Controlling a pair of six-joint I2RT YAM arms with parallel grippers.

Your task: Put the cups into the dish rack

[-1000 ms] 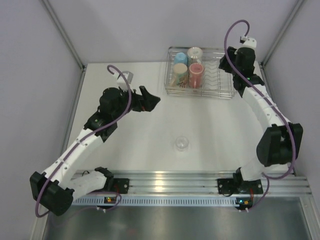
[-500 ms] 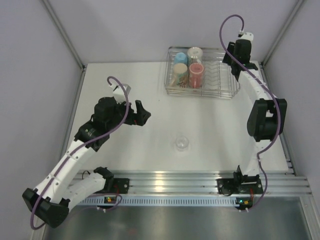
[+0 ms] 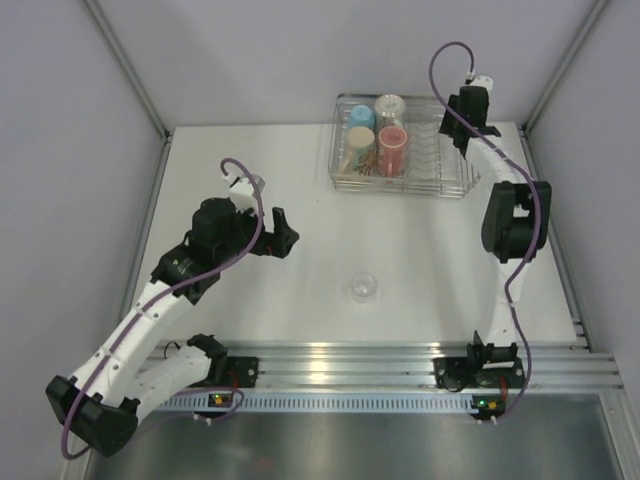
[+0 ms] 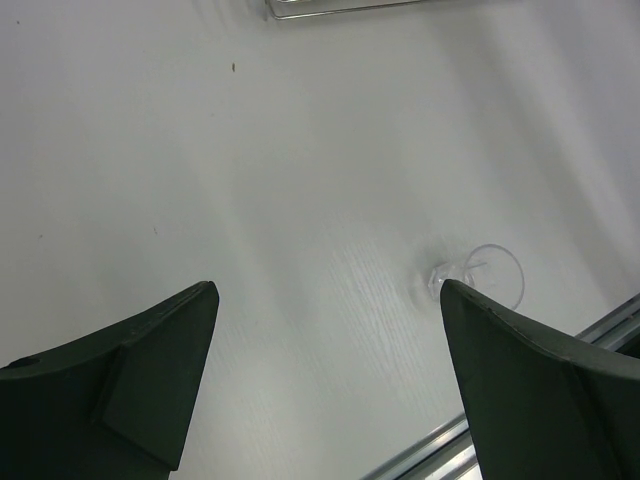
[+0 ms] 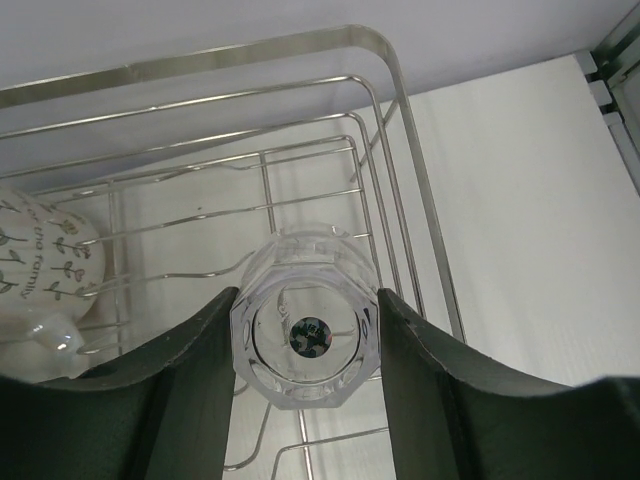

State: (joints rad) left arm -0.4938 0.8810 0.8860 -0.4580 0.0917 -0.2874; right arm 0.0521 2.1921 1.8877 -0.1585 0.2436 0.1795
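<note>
Your top camera looks down on the dish rack point(image 3: 436, 165) from afar; your right wrist camera, close above its corner, shares it; left wrist faces table point(image 4: 300, 200) nearby.

From above, the wrist point(image 3: 472, 103) hides the right gripper point(image 5: 305, 340) and its clear glass point(image 5: 300, 250) at the right end of the dish rack point(image 3: 400, 191). Inside the rack, the floral mug point(image 5: 35, 260) runs off my wrist camera's left edge.

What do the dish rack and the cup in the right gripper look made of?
Dish rack: likely steel wire, shiny silver finish, thin rods with bright glints. Small glass: clear glass or hard plastic, I cannot tell which; see-through, with faceted walls.
</note>
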